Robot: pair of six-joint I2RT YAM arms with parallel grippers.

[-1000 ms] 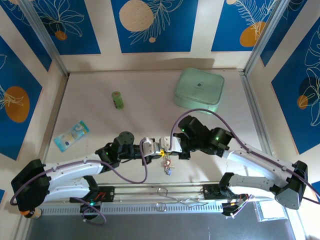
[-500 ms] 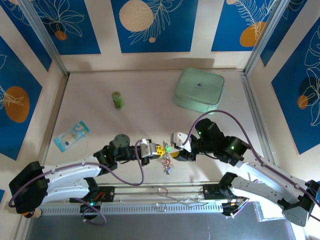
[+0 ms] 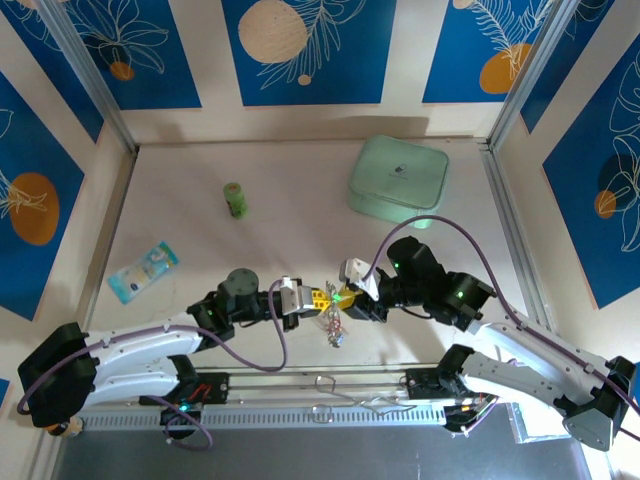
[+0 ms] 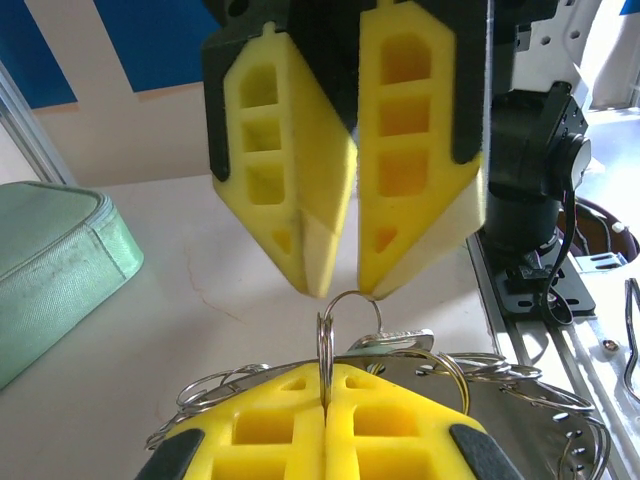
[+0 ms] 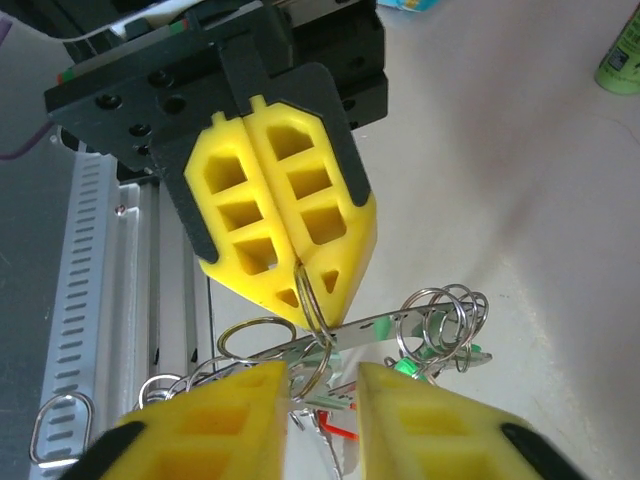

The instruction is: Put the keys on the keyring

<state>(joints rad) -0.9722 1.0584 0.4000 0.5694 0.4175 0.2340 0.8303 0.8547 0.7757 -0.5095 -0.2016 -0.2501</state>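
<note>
While left fingers (image 4: pixel 270 430) pinch a thin silver ring (image 4: pixel 326 345) edge-on, right fingers (image 4: pixel 270 180) slightly parted around it, tangled keys (image 5: pixel 385 325) alongside

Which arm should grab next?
Right, probably. The right gripper is open, its tips at the small ring, ready to pinch it. The left gripper is busy, shut on that ring, holding it.

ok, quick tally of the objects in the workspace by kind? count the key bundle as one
green bottle: 1
mint-green box: 1
blue-and-white packet: 1
key bundle (keys too tangled to count singly): 1
Total: 4
</note>
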